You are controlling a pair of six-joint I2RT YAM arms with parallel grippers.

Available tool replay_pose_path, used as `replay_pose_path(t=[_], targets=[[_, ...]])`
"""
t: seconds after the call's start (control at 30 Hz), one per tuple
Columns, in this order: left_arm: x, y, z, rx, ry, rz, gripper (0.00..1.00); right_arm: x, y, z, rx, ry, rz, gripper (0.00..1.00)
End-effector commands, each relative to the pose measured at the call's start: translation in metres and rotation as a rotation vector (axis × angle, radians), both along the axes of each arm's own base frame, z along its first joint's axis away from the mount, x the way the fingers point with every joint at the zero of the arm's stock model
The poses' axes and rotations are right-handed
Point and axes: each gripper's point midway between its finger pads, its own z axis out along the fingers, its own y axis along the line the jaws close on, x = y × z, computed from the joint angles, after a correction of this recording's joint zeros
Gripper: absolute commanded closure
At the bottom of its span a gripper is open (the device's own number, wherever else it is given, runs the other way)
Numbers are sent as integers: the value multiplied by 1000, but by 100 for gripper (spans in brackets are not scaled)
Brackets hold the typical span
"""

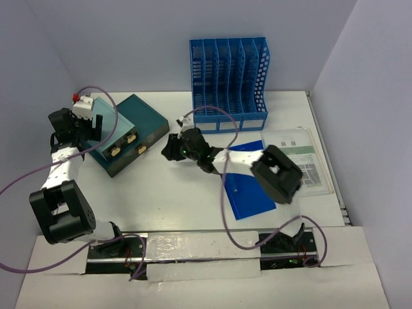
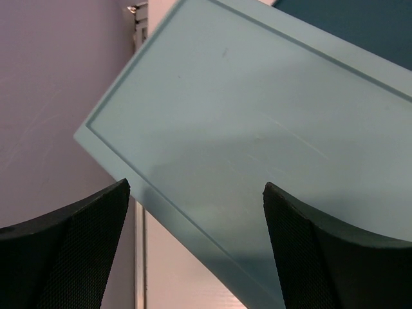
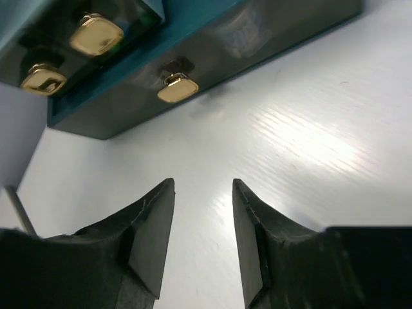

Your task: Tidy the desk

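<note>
The white desk [image 1: 174, 199] carries a teal drawer box [image 1: 129, 129] with gold knobs [image 3: 177, 87] at the back left. My left gripper [image 1: 95, 129] hangs over the box's left corner, and in the left wrist view the left gripper [image 2: 196, 187] is wide open above the pale teal lid [image 2: 257, 129], holding nothing. My right gripper [image 1: 169, 149] sits just right of the box's front. In its own view the right gripper [image 3: 203, 183] is open, only bare desk [image 3: 290, 141] between its fingers, a short gap from the drawer fronts.
A blue slotted file rack [image 1: 228, 80] stands at the back centre. A blue folder [image 1: 248, 187] lies under the right arm, with a printed sheet [image 1: 302, 158] beside it at the right edge. Lavender walls close in on both sides.
</note>
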Motion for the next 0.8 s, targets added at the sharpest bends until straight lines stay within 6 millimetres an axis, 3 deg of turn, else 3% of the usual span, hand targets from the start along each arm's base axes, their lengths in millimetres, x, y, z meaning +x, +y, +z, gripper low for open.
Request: replay_pose_path(t=[0.0, 0.1, 0.2, 0.23, 0.33, 0.4, 0.57, 0.67, 0.77], targets=[[-30, -28, -14, -70, 149, -62, 8, -12, -96, 23, -306, -84, -183, 47], [-32, -40, 5, -83, 119, -93, 8, -45, -160, 1, -499, 16, -281, 45], [-46, -55, 22, -101, 104, -120, 8, -82, -214, -6, -675, 70, -354, 44], [-48, -57, 20, -113, 116, -121, 8, -87, -215, -7, -689, 65, -350, 44], [-77, -80, 38, -153, 109, -171, 7, -127, -233, -8, -785, 101, -352, 39], [-91, -90, 41, -175, 119, -200, 6, -137, -240, -8, -749, 106, -401, 33], [-121, -98, 52, -158, 96, -207, 5, -141, -265, -2, -631, 108, -516, 22], [-134, -107, 44, -186, 115, -222, 4, -128, -278, 30, -590, 66, -578, 21], [-146, -116, 43, -214, 129, -246, 4, -108, -288, 59, -663, 36, -603, 20]])
